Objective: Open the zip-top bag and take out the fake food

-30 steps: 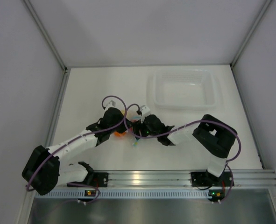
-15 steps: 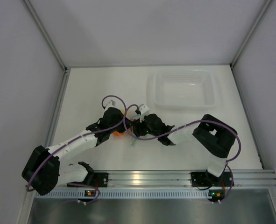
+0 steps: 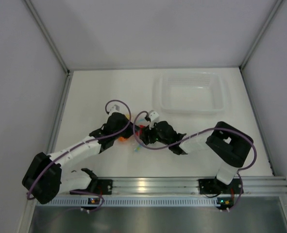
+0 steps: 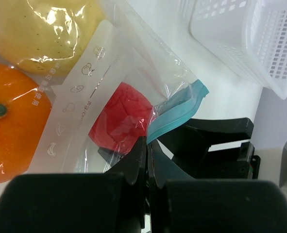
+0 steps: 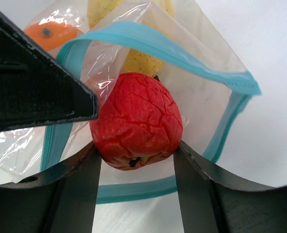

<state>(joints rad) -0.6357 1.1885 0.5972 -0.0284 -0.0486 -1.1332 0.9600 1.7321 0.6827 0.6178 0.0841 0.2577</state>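
Note:
The clear zip-top bag [image 4: 109, 77] lies at mid-table with its light blue zip strip [image 5: 148, 41] pulled open. My left gripper [image 4: 147, 141] is shut on the bag's edge by the strip. My right gripper [image 5: 136, 153] reaches into the bag's mouth and is shut on the red round fruit [image 5: 136, 121], also seen through the plastic in the left wrist view [image 4: 119, 119]. The orange fruit [image 4: 12, 131] and the yellow pear-shaped fruit [image 4: 46, 31] lie inside the bag. From above, both grippers meet over the bag [image 3: 136, 133].
A larger white rigid basket [image 3: 191, 93] stands at the back right; its perforated wall shows in the left wrist view [image 4: 250, 39]. White walls enclose the table on three sides. An aluminium rail [image 3: 148, 184] runs along the near edge.
My right gripper has shifted slightly rightward and toward the near edge, with the right arm's elbow swinging right. The left arm has stayed nearly still.

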